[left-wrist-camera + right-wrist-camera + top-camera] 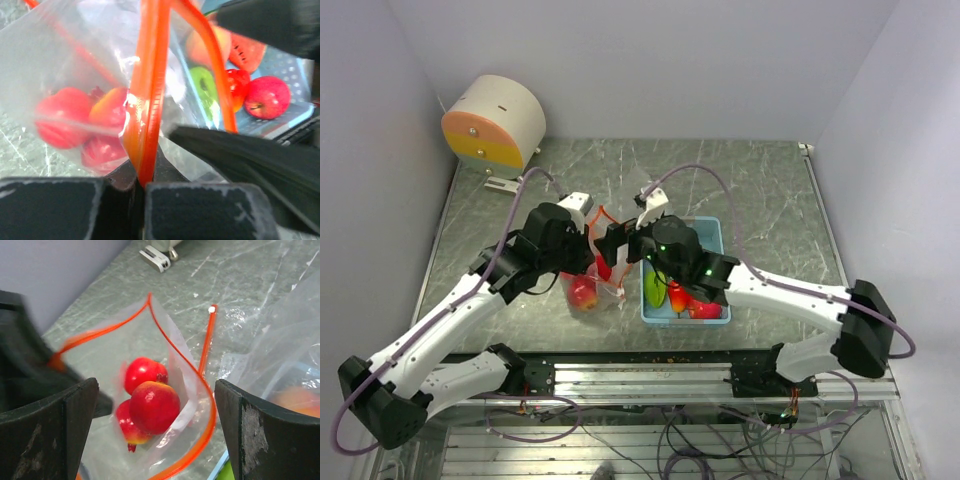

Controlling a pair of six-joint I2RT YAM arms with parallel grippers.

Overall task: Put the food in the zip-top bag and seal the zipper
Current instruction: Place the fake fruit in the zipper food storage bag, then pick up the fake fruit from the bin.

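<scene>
The clear zip-top bag (598,278) hangs open in the table's middle, its red-orange zipper (149,107) pinched in my left gripper (140,184), which is shut on it. Three red round fruits (150,405) lie inside the bag (165,370); they also show in the left wrist view (75,122). My right gripper (620,243) is open and empty right above the bag's mouth, its fingers (65,430) on either side of the opening. More food sits in the light blue tray (712,228): a green piece (204,89), red fruits (267,97), a red-orange slice (246,52).
A round cream and orange device (495,122) stands at the back left. A small white bracket (156,257) lies on the table beyond the bag. The tray sits just right of the bag. Walls close in on left, back and right.
</scene>
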